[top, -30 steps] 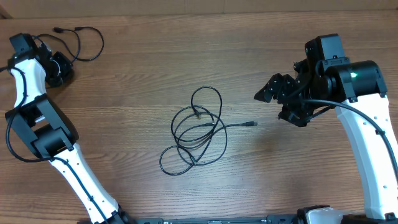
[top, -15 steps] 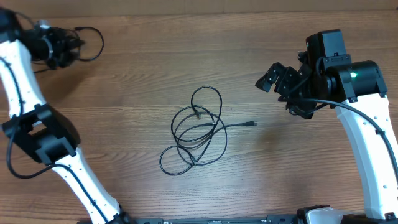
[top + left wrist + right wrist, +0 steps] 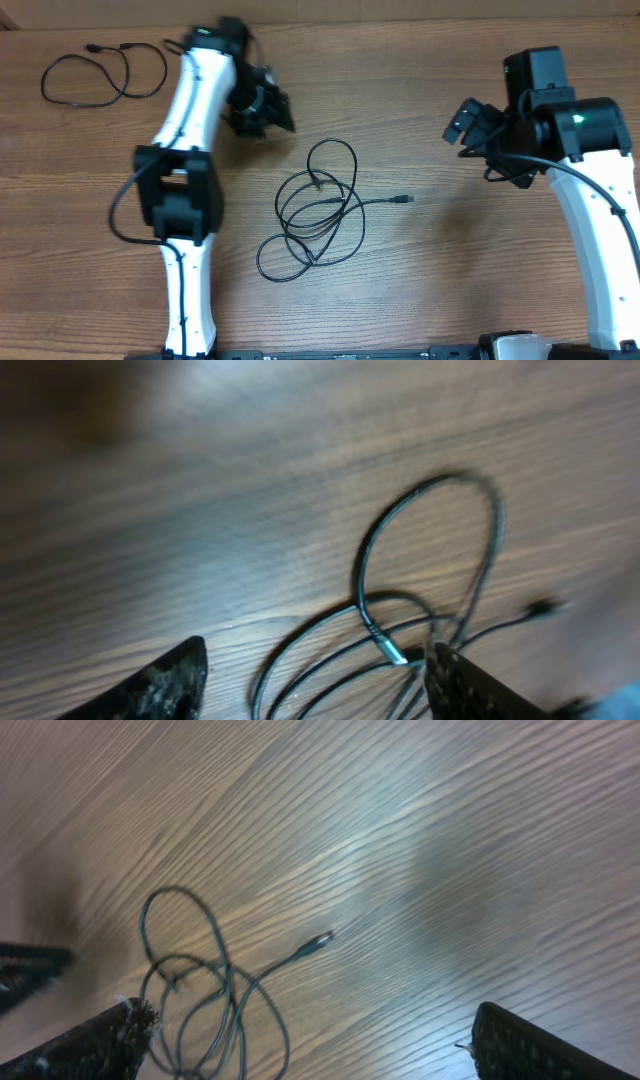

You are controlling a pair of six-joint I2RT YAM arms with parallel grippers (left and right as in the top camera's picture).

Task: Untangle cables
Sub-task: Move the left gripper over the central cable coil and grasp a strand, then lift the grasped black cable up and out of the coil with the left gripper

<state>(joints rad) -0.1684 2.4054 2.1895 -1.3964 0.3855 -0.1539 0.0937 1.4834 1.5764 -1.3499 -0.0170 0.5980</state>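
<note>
Left gripper swung inward, motion-blurred, cables tangled

Even bright light, blurred wrist views, soft glare

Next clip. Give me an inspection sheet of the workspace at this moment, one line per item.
Surface: brown wood-grain table.
Job's things: tangle of thin black cords at the centre, loops overlapping, one plug end trailing right; a separate thin black cord lies loose at the far left.
Clutter: nothing seen.
Grippers: left gripper open, holding nothing, over the tangle's far-left side; right gripper open, holding nothing, right of the tangle.
Cables: thick black loop cable beside the left arm; thick black run cable along the right arm; both apart from the cords.
Surroundings: pale strip beyond the table's far edge.
</note>
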